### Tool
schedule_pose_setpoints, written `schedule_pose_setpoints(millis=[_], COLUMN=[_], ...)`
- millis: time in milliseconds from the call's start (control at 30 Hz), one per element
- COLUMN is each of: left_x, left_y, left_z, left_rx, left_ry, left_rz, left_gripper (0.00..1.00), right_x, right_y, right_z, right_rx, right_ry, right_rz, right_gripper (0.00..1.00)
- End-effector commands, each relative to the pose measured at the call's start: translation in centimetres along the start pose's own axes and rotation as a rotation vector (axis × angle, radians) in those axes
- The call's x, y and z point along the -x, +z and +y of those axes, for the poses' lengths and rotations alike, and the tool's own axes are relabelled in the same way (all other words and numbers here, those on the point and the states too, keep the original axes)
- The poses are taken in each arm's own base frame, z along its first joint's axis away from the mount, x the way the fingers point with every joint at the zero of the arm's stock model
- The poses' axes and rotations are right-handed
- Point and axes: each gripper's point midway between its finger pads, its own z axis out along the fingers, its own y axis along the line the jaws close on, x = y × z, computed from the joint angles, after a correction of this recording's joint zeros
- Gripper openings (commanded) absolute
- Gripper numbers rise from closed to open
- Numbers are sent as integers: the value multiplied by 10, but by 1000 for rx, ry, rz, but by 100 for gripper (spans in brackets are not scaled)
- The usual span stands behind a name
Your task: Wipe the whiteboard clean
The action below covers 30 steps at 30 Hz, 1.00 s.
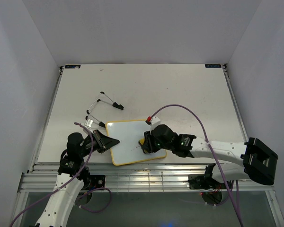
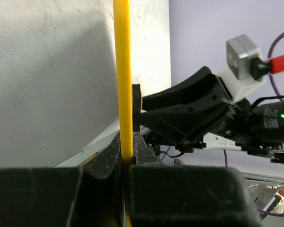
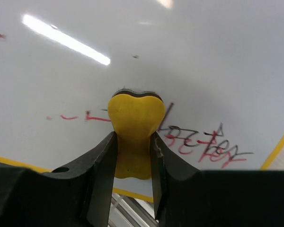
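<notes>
The whiteboard [image 1: 128, 137], white with a thin yellow frame, is held up near the table's front edge. My left gripper [image 1: 110, 142] is shut on its left edge; the left wrist view shows the yellow frame [image 2: 122, 85] pinched between the jaws. My right gripper [image 1: 144, 145] is shut on the yellow bone-shaped eraser [image 3: 134, 132] and presses it on the board's right part. Red and black handwriting [image 3: 203, 144] remains right of the eraser, with faint red traces [image 3: 80, 116] to its left.
A black-and-white folding stand lies on the table behind the board's left corner. The right arm's purple cable [image 1: 189, 111] loops over the table. A slatted metal rail [image 1: 146, 177] runs along the front edge.
</notes>
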Motion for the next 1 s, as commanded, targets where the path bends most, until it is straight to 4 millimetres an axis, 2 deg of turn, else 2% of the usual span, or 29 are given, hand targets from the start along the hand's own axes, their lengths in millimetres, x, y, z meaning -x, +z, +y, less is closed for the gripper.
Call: schedule_pose_setpoints(millis=[0,33,67,167,233,300,367,400,433,467,500,567,633,700,833,867,933,967], left_x=[-2,-1,0,1,2,4,4,4,4,4,4,2,2,1,2,2,2,1], left_y=[-15,-16,-16,-15,-15,-15,-15,-15,-15,-15,-15,-14,-14,-15,-15,-16,-16,-17], left_z=[-62,-64,-65,-65,-65,-67,-68,-69,-70,-69,-69,-67,-67,-67,-67,-70,-72,-73], left_rx=[-210,-213,-213,-209,-208,-207,-209,-210,-211,-211,-207,-206,-207,-210,-211,-216,-220,-226], left_ry=[65,71,72,75,92,94,93,95,96,97,91,88,89,89,82,87,89,96], left_rz=[44,42,39,37,32,27,28,29,30,32,36,47,46,47,40,38,42,47], left_gripper=[0,0,0,0,0,0,0,0,0,0,0,0,0,0,0,0,0,0], right_x=[21,27,34,38,33,31,35,27,29,26,14,19,18,23,34,43,44,53], right_y=[0,0,2,8,13,16,17,17,13,13,12,5,0,-2,2,1,8,7], right_z=[57,67,86,119,127,123,109,97,89,73,56,36,26,24,41,52,59,69], right_rx=[132,142,172,218,235,214,164,144,128,87,52,15,-3,-14,20,38,42,53], right_ry=[-71,-78,-94,-120,-128,-124,-115,-117,-105,-94,-91,-60,-75,-106,-152,-168,-189,-197], right_rz=[-12,-21,-28,-23,-2,-2,-27,-12,-28,-17,2,-24,-25,-20,3,-12,0,-14], right_gripper=[8,8,8,8,8,8,8,8,8,8,8,8,8,8,8,8,8,8])
